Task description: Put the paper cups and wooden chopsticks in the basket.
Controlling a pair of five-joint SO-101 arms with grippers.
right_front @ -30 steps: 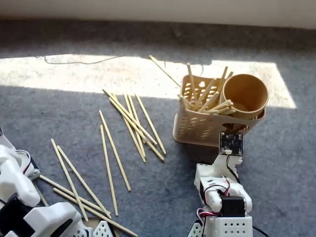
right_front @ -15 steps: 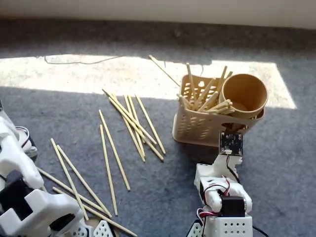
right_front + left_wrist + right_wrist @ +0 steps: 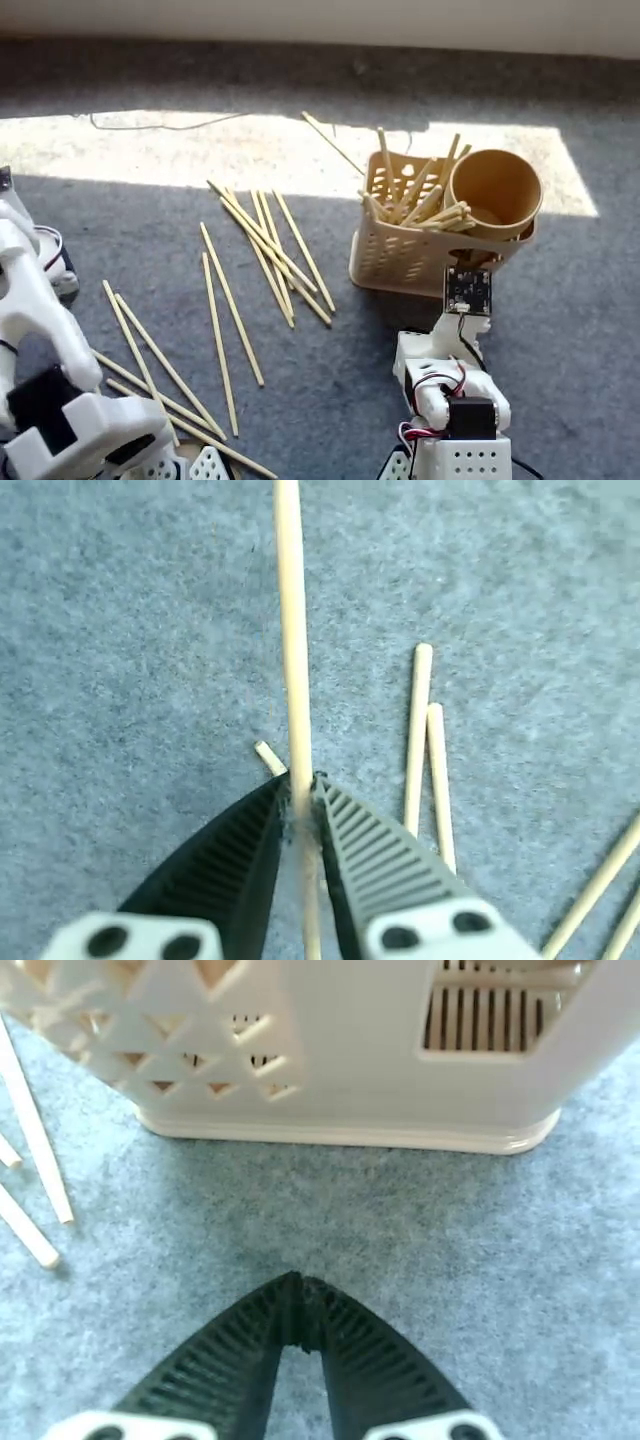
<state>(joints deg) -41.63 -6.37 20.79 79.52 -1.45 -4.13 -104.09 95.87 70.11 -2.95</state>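
My left gripper (image 3: 300,798) is shut on a wooden chopstick (image 3: 291,630) that runs straight out ahead of the jaws, just above the grey carpet. The left arm (image 3: 40,320) stands at the near left edge. Several loose chopsticks (image 3: 270,250) lie fanned on the carpet mid-scene, with more (image 3: 160,370) close to the left arm. The beige basket (image 3: 400,262) holds several chopsticks and a paper cup (image 3: 495,190). My right gripper (image 3: 300,1312) is shut with nothing in it, low over the carpet just in front of the basket (image 3: 340,1070).
One chopstick (image 3: 335,145) lies beyond the basket on the sunlit strip. A thin cable (image 3: 150,125) trails across the far left. Two chopstick ends (image 3: 428,740) lie beside the left jaws. The carpet is open to the right of the basket.
The left arm has swung up and away from the near edge along the left side. The right arm, basket and loose chopsticks have not moved.
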